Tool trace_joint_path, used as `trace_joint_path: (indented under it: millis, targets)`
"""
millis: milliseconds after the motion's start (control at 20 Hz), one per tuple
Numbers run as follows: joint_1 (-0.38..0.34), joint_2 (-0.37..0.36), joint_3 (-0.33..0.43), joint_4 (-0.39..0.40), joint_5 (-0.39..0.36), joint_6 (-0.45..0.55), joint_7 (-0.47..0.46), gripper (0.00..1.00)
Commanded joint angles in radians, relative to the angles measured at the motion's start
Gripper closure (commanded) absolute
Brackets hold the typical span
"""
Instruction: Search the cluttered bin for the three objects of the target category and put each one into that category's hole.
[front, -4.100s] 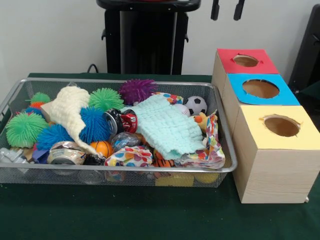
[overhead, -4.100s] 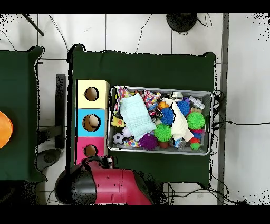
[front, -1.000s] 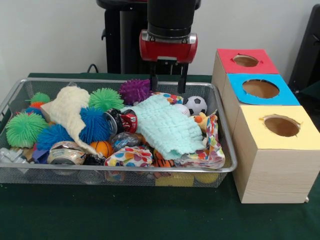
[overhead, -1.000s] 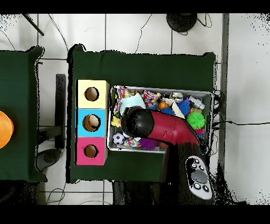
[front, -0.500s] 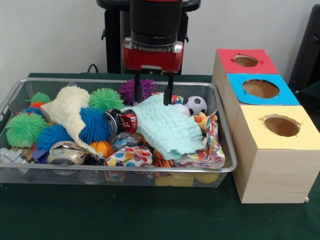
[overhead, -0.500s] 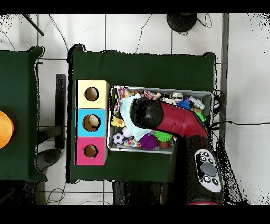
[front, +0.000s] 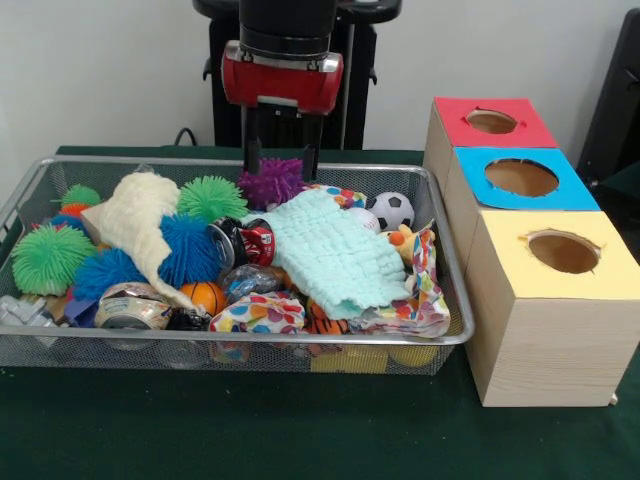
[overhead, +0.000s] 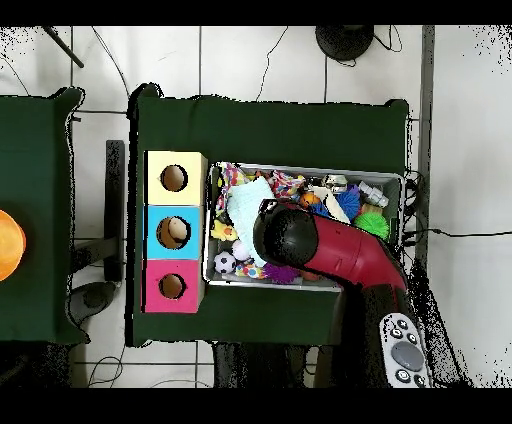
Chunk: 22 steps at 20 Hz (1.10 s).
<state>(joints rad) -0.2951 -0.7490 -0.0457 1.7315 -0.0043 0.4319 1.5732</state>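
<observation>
The wire mesh bin (front: 250, 338) is full of toys and cloths. A red and black can (front: 246, 243) lies on its side in the middle, next to the mint cloth (front: 330, 255). A silvery can (front: 131, 307) lies at the front left. I cannot pick out a third can. My gripper (front: 279, 160) is open and empty, hanging high over the bin's middle, near the can and the mint cloth's edge. The blue-topped hole (front: 521, 177) is the middle one of three boxes right of the bin. In the overhead view the arm (overhead: 330, 250) covers the bin's middle (overhead: 305, 168).
The red-topped hole (front: 491, 121) and the yellow-topped hole (front: 563, 251) flank the blue one. In the bin are green and blue puff balls (front: 190, 246), a cream cloth (front: 135, 220), a small football (front: 393, 210), an orange ball (front: 206, 296) and a spotted cloth (front: 262, 314).
My gripper has come down into view from the upper right, then moved left over the bin's middle from above the mint cloth to near above the red and black can, staying open.
</observation>
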Motion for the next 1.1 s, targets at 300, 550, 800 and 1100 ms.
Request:
trace_joint_path:
  millis: [300, 550, 800, 1100]
  targets:
    - [-0.003, 0.161, 0.017, 0.159, -0.032, -0.431, 0.233, 0.0]
    - [-0.014, 0.195, 0.009, 0.152, -0.025, -0.507, 0.205, 0.0]
    - [-0.041, 0.223, 0.039, 0.134, -0.021, -0.494, 0.174, 0.0]
    - [-0.062, 0.252, 0.056, 0.107, -0.022, -0.48, 0.156, 0.0]
